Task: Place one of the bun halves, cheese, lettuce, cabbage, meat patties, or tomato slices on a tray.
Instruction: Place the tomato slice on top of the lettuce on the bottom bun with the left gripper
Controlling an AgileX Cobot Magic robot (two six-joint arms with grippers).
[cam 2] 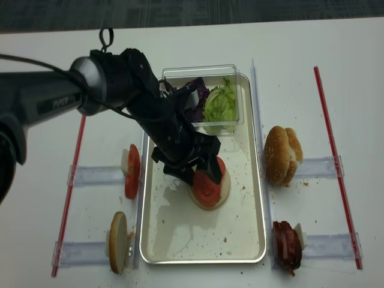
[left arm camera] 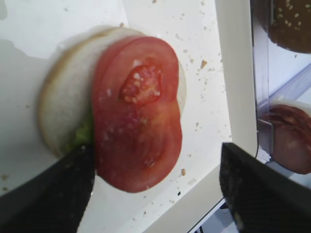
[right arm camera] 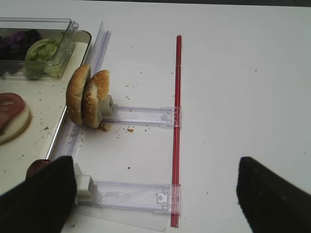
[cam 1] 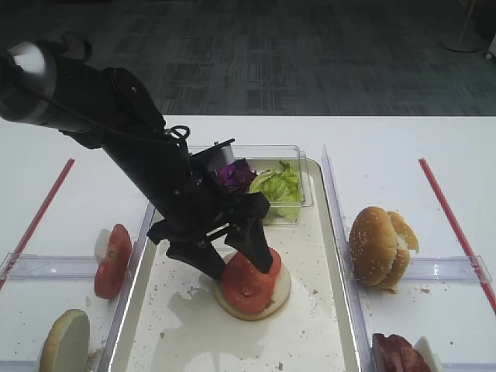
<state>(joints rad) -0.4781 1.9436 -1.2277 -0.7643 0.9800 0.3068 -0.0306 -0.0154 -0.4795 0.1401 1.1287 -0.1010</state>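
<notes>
Tomato slices (left arm camera: 138, 116) fill the left wrist view: two overlapping red rounds with paler seeded centres, lying on a pale bun half (left arm camera: 68, 111) with a bit of green showing at its 7 o'clock edge. Around them spreads the tray (cam 2: 240, 240), cream-white, crumb-strewn and silver-rimmed, on the white table (cam 1: 387, 139). The stack sits near the tray's middle. At the tray's 12 o'clock end a clear tub (cam 2: 201, 75) holds purple cabbage (cam 2: 195, 102) and green lettuce (cam 2: 219, 103). The left tool (left arm camera: 155, 182) stands wide, its dark fingers either side of the stack, gripping nothing. The right tool (right arm camera: 155, 194) is also wide, holding nothing, over bare table beside two upright bun halves (right arm camera: 87, 99).
</notes>
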